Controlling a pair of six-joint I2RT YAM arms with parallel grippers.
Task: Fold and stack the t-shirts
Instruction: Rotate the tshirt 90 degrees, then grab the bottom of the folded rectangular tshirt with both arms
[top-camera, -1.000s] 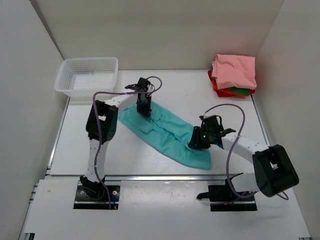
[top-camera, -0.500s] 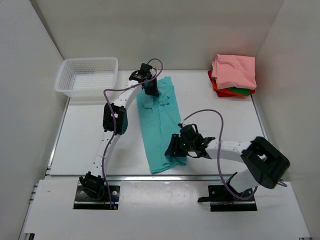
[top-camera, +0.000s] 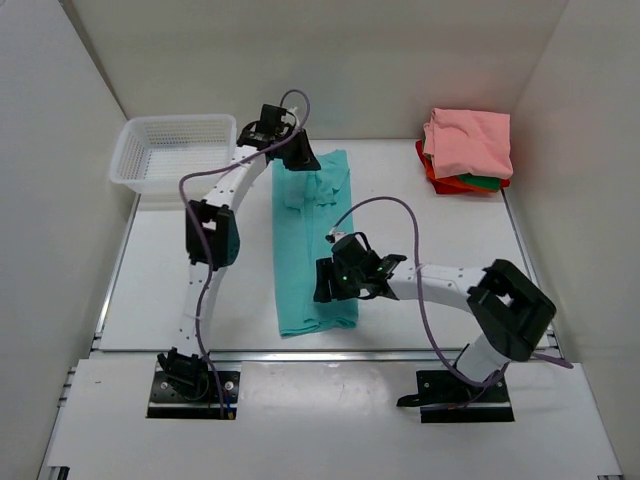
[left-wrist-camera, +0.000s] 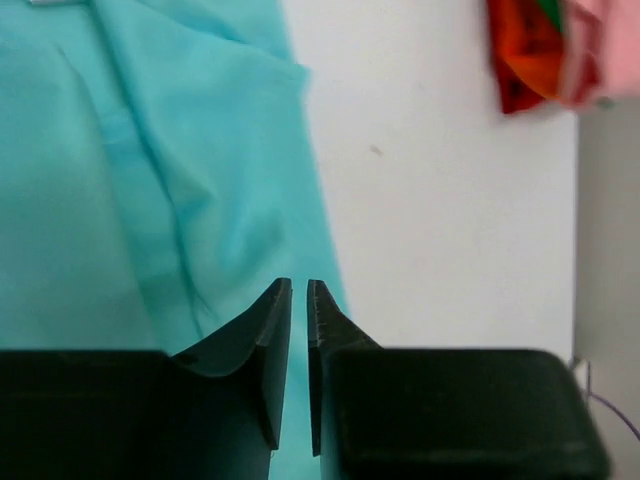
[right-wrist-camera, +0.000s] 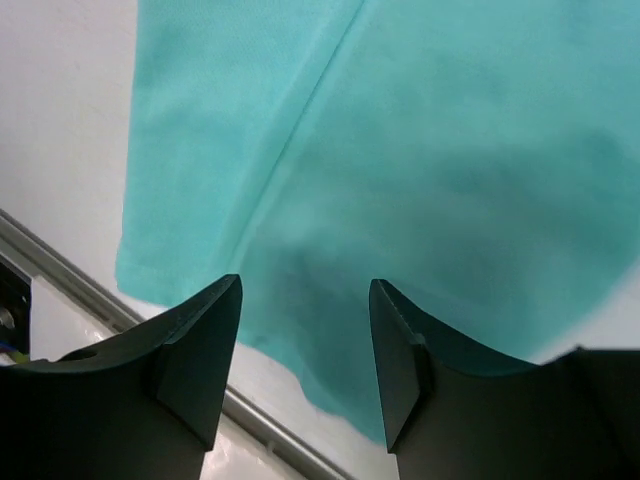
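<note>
The teal t-shirt (top-camera: 300, 260) lies flat on the tabletop (top-camera: 430, 240) as a long narrow strip. It runs from the far middle, where its collar end sits just right of the white basket (top-camera: 178, 119), to the near edge. At the far right corner, well apart from it, the folded pile waits with the pink shirt (top-camera: 470, 140) on top, the green one (top-camera: 480, 182) under it and the red-orange one (top-camera: 432, 172) lowest.

The left gripper (left-wrist-camera: 297, 285) hangs over the far end of the strip. Its jaws are a thin slit apart and no cloth shows between them. The right gripper (right-wrist-camera: 305, 285) hangs over the near end with its jaws moderately wide and empty, and the hem and a lengthwise fold line show beneath it.

The strip looks ready to be folded end over end. To do that well, each gripper should come straight down on a corner of the same end and pinch every layer, not just the top one, because the side folds will spring open if only one layer is lifted. Both corners should be raised together and kept level. The cloth should be carried low along the strip's length, with edge laid on edge before the jaws open. The soft cloth may drag and wrinkle, so the other end is best left lying still.
</note>
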